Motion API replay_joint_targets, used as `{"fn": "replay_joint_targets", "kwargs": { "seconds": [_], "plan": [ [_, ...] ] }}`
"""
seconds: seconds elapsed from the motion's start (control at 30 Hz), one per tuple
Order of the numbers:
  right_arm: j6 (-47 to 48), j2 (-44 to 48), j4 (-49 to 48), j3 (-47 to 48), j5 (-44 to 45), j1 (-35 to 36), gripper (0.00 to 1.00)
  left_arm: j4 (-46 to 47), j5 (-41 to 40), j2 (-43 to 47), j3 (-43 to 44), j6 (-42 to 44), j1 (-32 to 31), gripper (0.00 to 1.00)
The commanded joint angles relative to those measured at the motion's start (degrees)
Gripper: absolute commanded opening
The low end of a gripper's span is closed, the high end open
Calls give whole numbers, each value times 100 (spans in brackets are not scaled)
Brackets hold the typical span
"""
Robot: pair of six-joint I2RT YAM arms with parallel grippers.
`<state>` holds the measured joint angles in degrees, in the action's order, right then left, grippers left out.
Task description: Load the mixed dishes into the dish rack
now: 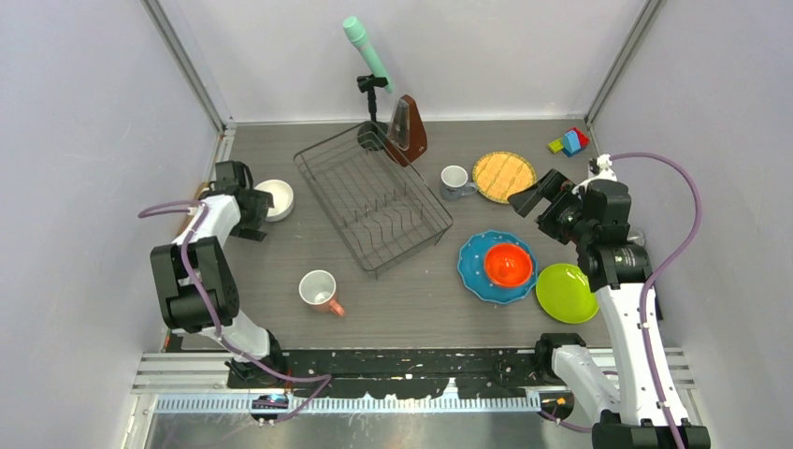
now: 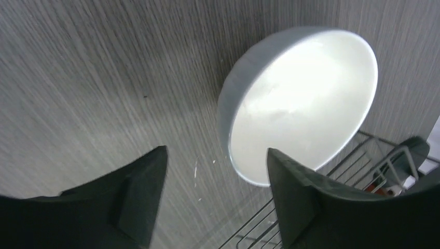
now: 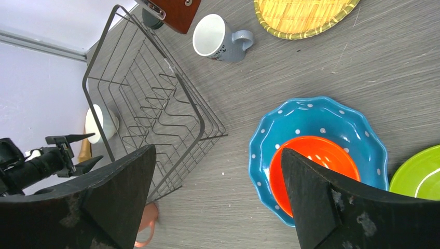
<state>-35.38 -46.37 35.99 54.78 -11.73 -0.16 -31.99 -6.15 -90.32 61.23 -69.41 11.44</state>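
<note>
While the white bowl (image 1: 276, 198) sits upright on the desk (image 1: 411, 309) near the left side of the dish rack (image 1: 412, 245), the left jaws stand partly apart at its rim with nothing held between them. In the left wrist view the bowl lies ahead of the fingers (image 2: 296, 197), one tip over its inside and the other over bare desk, so the rim lies between them but there is no grip yet. Step in hand, as I judge it: take this bowl by the rim. To do it well, drop one finger inside and one outside the wall, go deep enough that the glazed edge cannot slip, then pinch. Lift straight up before swinging over the rack's raised side, and set the bowl down on the flat part, away from the upright prongs. No dish is in the rack yet. The right jaws are wide and empty, hovering over the desk between the yellow plate (image 1: 503, 175) and the blue dotted plate (image 1: 477, 257), which carries the orange bowl (image 1: 508, 265). Best keep that arm off the rack until the left arm clears.
</note>
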Motion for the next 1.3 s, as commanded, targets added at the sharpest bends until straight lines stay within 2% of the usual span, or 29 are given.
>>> {"fn": "replay_joint_targets", "kwargs": {
  "seconds": [0.0, 0.07, 0.17, 0.2, 0.23, 0.33, 0.37, 0.53, 0.7, 0.8, 0.87, 0.9, 1.03, 1.2, 1.27],
  "plan": [
    [-75, -107, -259, 94, -158, 16, 96, 424, -193, -291, 154, -565, 42, 67],
    [-89, -159, -246, 116, -163, 16, 96, 451, -154, -429, 173, -625, 42, 55],
    [-108, -219, -241, 129, -192, 16, 96, 357, -156, -577, 226, -589, 42, 49],
    [-116, -240, -246, 133, -200, 16, 96, 307, -201, -613, 242, -568, 42, 44],
    [-122, -249, -251, 150, -219, 16, 96, 235, -263, -637, 252, -566, 42, 37],
    [-152, -282, -257, 174, -224, 16, 95, 142, -323, -626, 347, -442, 42, 5],
    [-178, -288, -265, 186, -229, 16, 95, 53, -337, -577, 392, -410, 41, 0],
    [-257, -386, -500, 170, -670, 16, 95, 152, 17, 95, 211, -313, -10, 0],
    [-801, -672, -1449, 67, -1618, 135, 99, 308, 87, 1273, -108, -394, -34, 0],
    [-1378, -917, -2321, 72, -2080, 245, 100, -161, 27, 1644, 253, 37, -28, 0],
    [-1620, -1108, -2635, 181, -2084, 423, 100, -366, 263, 1774, 518, 301, -33, 0],
    [-1594, -1222, -2699, 239, -2033, 510, 100, -385, 458, 1817, 599, 457, -29, 0],
    [-1251, -1560, -2927, 563, -1560, 1408, 100, -46, 2153, 1918, 588, 521, -45, 0],
    [-926, -1891, -4002, 484, -1114, 2321, 100, 1706, 4233, 1738, 24, -276, -434, 0],
    [-504, -1920, -4497, 371, -944, 2697, 100, 1845, 4665, 1533, 119, -307, -786, 0]
  ]
}}
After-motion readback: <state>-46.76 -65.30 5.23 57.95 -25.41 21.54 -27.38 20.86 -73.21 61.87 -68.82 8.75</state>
